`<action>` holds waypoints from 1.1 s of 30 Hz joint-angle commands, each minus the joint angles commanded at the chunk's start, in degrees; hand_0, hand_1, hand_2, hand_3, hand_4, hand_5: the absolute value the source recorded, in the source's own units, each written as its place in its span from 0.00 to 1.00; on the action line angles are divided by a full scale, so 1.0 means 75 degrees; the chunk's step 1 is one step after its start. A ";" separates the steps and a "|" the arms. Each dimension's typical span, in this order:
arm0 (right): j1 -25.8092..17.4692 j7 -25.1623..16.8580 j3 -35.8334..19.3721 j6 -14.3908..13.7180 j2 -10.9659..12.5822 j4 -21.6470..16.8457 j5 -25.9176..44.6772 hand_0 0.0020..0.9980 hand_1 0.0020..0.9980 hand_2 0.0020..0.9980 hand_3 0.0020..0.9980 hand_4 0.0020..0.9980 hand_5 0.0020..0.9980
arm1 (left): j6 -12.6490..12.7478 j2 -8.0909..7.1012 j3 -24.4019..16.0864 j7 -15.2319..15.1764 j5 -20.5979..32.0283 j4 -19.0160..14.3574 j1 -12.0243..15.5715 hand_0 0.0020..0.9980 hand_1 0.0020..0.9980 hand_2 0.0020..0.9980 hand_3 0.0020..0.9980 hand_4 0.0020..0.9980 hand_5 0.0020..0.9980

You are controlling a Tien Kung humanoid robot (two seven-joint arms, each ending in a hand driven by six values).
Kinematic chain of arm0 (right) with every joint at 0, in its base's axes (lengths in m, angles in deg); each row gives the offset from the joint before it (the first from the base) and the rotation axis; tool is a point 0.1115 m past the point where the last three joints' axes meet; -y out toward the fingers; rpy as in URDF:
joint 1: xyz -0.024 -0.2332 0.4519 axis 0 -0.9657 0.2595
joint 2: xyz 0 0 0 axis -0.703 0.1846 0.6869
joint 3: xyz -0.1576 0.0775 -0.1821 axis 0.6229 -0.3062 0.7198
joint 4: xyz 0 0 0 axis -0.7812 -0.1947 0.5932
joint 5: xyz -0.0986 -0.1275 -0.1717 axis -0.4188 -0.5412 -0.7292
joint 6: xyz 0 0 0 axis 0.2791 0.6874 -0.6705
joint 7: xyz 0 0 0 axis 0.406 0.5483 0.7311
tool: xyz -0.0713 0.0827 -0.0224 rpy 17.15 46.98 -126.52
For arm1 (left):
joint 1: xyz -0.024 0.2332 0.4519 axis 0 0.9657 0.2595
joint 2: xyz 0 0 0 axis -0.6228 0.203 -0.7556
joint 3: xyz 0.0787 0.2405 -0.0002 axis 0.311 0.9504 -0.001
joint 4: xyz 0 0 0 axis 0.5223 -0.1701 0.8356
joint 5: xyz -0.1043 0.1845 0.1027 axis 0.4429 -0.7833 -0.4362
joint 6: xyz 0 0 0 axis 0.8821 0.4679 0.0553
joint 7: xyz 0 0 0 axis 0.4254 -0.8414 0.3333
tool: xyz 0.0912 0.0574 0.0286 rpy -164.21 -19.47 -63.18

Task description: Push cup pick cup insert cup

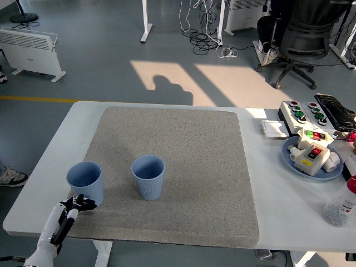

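- Head view: we see two blue cups upright on the grey mat (183, 167), which lies on the white table (267, 206). The left cup (85, 181) stands at the mat's left edge; the right cup (148, 177) stands near it, with a clear gap between them.
- Head view: our left hand (78, 203) comes in from the lower left corner and sits just in front of the left cup's base, close to it; we cannot tell whether it touches. The dark fingers look loosely bunched and hold nothing, but they are too small for us to say how far they are curled.
- Head view: our right hand is out of sight. No person's hands are over the table.
- Head view: we judge the push as the step in hand. To do it well, we should meet the left cup low on its wall, near the base, so it slides on the mat rather than tips.
- Head view: the mat looks rough, so we expect drag; a slow, steady push toward the right cup suits it, stopping before the two knock together.
- Head view: the blue tray (328, 173) and the button box (303, 113) lie well apart on the right, out of our way.
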 joint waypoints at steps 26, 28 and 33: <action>0.0129 -0.0036 0.0065 -0.0013 -0.0015 0.0011 0.0114 0.73 0.67 0.64 0.57 0.13 0.37 | -0.0230 -0.0181 0.0973 -0.0416 0.1352 0.0900 -0.1317 0.69 0.59 0.54 0.49 0.64 1.00; 0.0132 -0.0034 0.0056 -0.0010 -0.0016 0.0010 0.0102 0.73 0.67 0.64 0.57 0.13 0.37 | -0.0202 -0.0180 0.1044 -0.0460 0.1425 0.0988 -0.1412 0.69 0.59 0.54 0.49 0.64 1.00; 0.0132 -0.0030 0.0044 -0.0004 -0.0019 0.0009 0.0074 0.73 0.67 0.64 0.57 0.13 0.37 | -0.0127 -0.0168 0.1161 -0.0531 0.1562 0.1177 -0.1634 0.69 0.59 0.53 0.48 0.63 1.00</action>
